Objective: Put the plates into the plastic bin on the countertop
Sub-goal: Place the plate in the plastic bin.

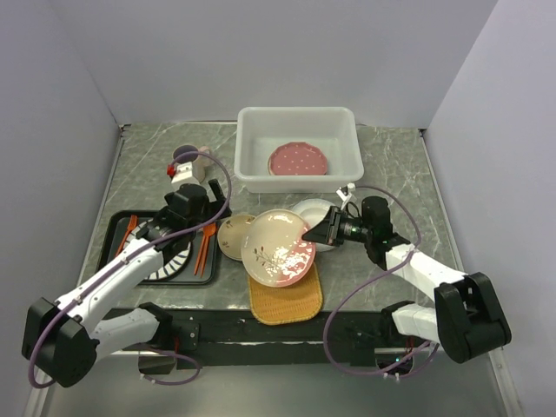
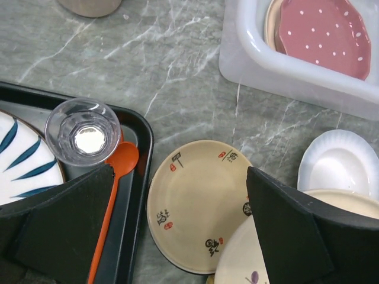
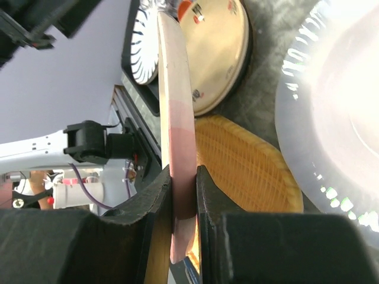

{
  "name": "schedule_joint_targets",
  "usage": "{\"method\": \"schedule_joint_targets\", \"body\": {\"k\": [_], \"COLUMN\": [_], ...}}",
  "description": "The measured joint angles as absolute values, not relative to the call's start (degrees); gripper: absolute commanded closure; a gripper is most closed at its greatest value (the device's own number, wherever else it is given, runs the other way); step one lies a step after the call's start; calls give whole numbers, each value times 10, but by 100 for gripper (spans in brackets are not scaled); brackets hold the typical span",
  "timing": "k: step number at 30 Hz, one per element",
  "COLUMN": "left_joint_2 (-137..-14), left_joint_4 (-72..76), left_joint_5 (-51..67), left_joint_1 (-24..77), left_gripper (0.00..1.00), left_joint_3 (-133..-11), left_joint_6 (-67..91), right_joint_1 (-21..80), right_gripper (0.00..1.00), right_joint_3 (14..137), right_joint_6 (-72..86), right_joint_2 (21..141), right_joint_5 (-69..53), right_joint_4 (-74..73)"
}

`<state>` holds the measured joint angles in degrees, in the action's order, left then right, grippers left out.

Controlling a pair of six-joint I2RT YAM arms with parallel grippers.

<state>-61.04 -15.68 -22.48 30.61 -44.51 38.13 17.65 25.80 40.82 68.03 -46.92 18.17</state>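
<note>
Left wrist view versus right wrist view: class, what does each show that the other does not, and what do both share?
Only left wrist: the bin holding a pink dotted plate, a glass and an orange spoon in the black tray. Only right wrist: the right gripper shut on the cream-and-pink plate, above the orange placemat. Both: the tan plate and white plate.

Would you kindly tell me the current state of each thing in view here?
left gripper: open, near the small tan plate
right gripper: shut on the cream-and-pink plate
cream-and-pink plate: gripped at its rim, outside the plastic bin
plastic bin: holds a pink dotted plate
small tan plate: flat on the countertop
glass: upright in the black tray
</note>
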Motion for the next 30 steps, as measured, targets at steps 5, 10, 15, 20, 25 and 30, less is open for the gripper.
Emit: {"method": "schedule_joint_targets", "body": {"k": [5,10,15,20,25,30], "left_joint_2": [-596,-584,-570,-547,-529,-530], "left_joint_4": [-163,-171,-178,-183,-183,-182], "left_joint_5": [-206,-193,-193,-188,-176,-157], "left_joint_1": [293,281,276,273,272,272], "left_gripper": [1,1,1,1,1,1], "left_joint_3": [-434,-427,-424,-420,-416,-416], "left_joint_6": [384,388,393,401,401,401], "right_joint_1": [176,173,165,147,127,116], "right_gripper": [100,100,100,100,100,100], "right_joint_3": [283,324,375,422,465,506], "right_joint_6": [415,421,425,426,442,456], "right_joint_2": [693,702,708,720,750,794], "right_joint_5": [-479,-488,-496,-501,-508,-509], "right_joint_4": [189,189,186,178,182,180]}}
